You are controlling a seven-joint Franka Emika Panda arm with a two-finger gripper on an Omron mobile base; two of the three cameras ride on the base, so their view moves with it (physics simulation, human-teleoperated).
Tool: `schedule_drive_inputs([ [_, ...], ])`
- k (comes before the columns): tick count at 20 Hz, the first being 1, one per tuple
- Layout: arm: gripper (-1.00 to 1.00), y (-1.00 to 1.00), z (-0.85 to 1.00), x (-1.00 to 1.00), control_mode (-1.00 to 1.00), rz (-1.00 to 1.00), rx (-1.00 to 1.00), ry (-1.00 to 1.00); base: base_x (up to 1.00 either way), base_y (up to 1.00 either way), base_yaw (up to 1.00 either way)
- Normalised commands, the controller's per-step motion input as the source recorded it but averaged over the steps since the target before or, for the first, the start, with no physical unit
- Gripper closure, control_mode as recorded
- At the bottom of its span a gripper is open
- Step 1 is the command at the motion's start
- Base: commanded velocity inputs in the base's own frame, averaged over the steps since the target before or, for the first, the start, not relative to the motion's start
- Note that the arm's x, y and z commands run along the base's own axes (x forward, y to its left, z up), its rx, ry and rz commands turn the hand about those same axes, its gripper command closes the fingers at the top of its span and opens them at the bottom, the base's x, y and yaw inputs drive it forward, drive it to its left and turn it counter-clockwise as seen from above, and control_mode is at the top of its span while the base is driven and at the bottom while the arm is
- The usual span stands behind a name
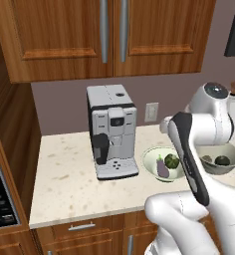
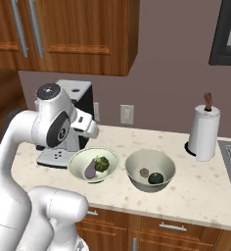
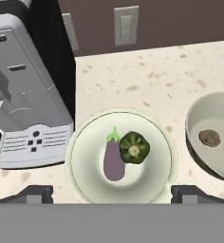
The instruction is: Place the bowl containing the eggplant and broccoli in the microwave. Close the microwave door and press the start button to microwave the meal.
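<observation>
Gripper (image 3: 112, 193) wide open above bowl (image 3: 85, 180); eggplant (image 3: 114, 159) touching broccoli (image 3: 134, 147).

The bowl (image 3: 121, 156) sits near the desk's (image 1: 64, 184) front edge, hemmed close on two sides: the coffee machine (image 1: 112, 130) just beside it toward the left, a second, deeper bowl (image 2: 150, 170) just beside it on the right. Bare desk lies behind it toward the wall outlet (image 3: 126, 25). The hand (image 3: 112, 193) hangs spread wide above its near rim.
</observation>
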Motion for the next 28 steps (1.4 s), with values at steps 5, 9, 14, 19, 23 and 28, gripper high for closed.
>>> schedule_drive_inputs([
  [5, -1.00, -0.48, -0.37, -0.31, -1.00, -0.15, 0.07, -0.08, 0.00, 0.00, 0.00],
  [9, -1.00, -0.36, -0.26, -0.23, -1.00, -0.07, 0.16, 0.00, 0.00, 0.00, 0.00],
  [14, -1.00, -0.40, -0.26, -0.14, -1.00, -0.04, 0.20, 0.01, 0.00, 0.00, 0.00],
  [19, -1.00, -0.31, -0.33, -0.01, -1.00, -0.02, 0.19, 0.01, 0.00, 0.00, 0.00],
  [23, -1.00, -0.27, -0.50, 0.00, -1.00, 0.00, 0.16, 0.02, 0.00, 0.00, 0.00],
  [28, -1.00, -0.16, -0.51, 0.17, -1.00, 0.00, 0.15, 0.13, 0.00, 0.00, 0.00],
])
